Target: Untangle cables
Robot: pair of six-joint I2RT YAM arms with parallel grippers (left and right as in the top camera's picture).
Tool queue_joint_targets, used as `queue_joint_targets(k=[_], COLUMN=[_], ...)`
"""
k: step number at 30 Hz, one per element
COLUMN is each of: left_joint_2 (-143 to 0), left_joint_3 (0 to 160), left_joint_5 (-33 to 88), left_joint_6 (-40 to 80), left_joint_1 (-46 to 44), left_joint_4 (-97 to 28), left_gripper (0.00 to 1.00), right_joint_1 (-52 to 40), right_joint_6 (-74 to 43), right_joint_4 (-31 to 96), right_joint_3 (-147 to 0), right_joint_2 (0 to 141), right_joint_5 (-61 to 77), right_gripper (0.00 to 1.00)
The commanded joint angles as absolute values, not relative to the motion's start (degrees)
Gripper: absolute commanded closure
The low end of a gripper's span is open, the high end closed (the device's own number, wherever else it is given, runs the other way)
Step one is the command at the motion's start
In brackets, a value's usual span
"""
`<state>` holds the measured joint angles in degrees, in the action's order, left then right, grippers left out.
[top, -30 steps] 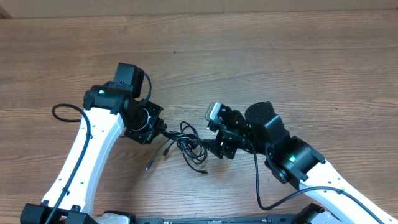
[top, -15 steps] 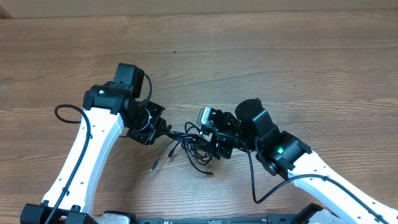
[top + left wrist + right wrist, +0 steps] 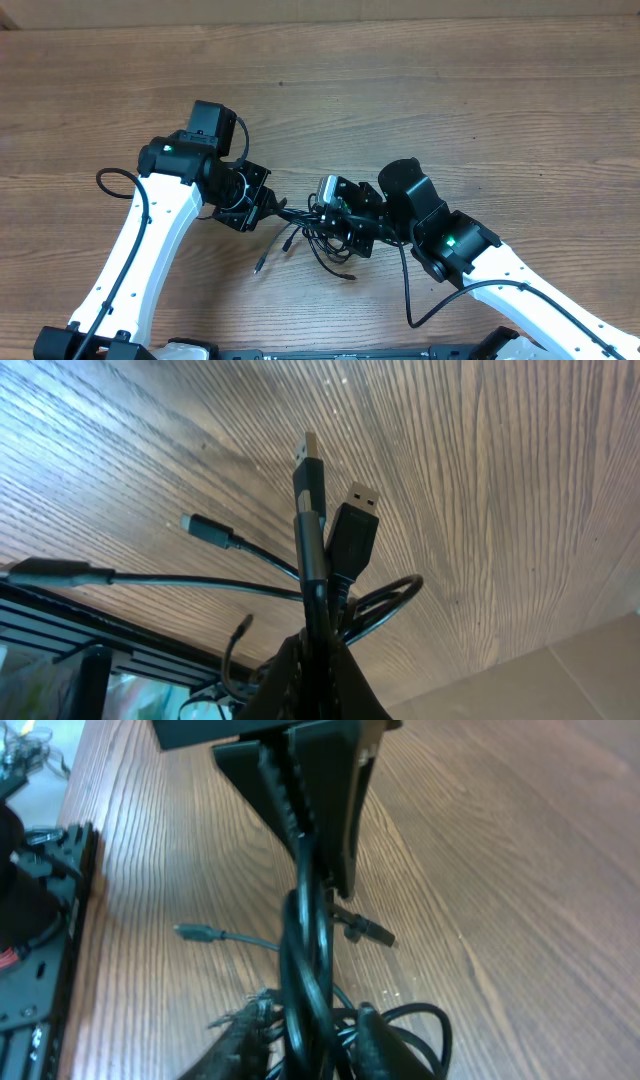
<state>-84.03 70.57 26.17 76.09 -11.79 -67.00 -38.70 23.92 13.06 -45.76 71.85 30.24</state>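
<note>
The cables (image 3: 318,243) are thin black cords looped in a bundle between my two grippers in the overhead view. My left gripper (image 3: 270,209) is shut on several cords. In the left wrist view its fingers (image 3: 322,682) pinch them, and two silver-tipped USB plugs (image 3: 345,510) stick up past the fingertips. My right gripper (image 3: 326,216) faces the left one from close by. In the right wrist view its fingers (image 3: 305,1042) hold a twisted strand of the cables (image 3: 306,955) that runs up to the left gripper (image 3: 305,790). Several loose plug ends hang above the table.
The wooden table (image 3: 450,110) stretches bare behind and to both sides of the arms. A thicker black arm cable (image 3: 110,180) loops off the left arm, and another (image 3: 412,300) hangs by the right arm. The table's front edge and a black frame (image 3: 35,980) lie at the bottom of the overhead view.
The right gripper has moved slightly left, close to the left gripper, which has shifted slightly right. The bundle has bunched up between them and the loose plug ends have swung right.
</note>
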Motion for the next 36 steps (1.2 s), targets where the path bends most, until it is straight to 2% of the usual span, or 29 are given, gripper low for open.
queue_joint_targets(k=[1, 7, 13, 17, 36], left_joint_2=[-84.12, -84.12, -84.12, -84.12, -84.12], left_joint_3=[71.35, 71.35, 71.35, 71.35, 71.35], left_joint_5=[27.64, 20.84, 14.87, 8.56, 4.03], left_joint_6=[77.36, 78.67, 82.21, 84.86, 84.84], left_joint_1=[-12.45, -12.34, -12.23, -12.05, -6.76], left_joint_4=[-66.61, -66.83, -66.78, -66.85, -69.45], left_gripper=[0.96, 0.96, 0.96, 0.96, 0.95], right_joint_1=[-38.63, -38.61, -38.61, -38.61, -38.57], right_joint_6=[24.03, 16.45, 14.52, 13.41, 13.45], right_joint_4=[12.84, 12.38, 13.43, 13.39, 13.37], right_joint_3=[-46.96, -46.96, -46.96, -46.96, -46.96], right_joint_2=[71.81, 71.68, 70.22, 68.62, 60.31], right_joint_5=[31.22, 32.21, 41.36, 42.15, 42.13], right_gripper=[0.81, 0.96, 0.96, 0.96, 0.96])
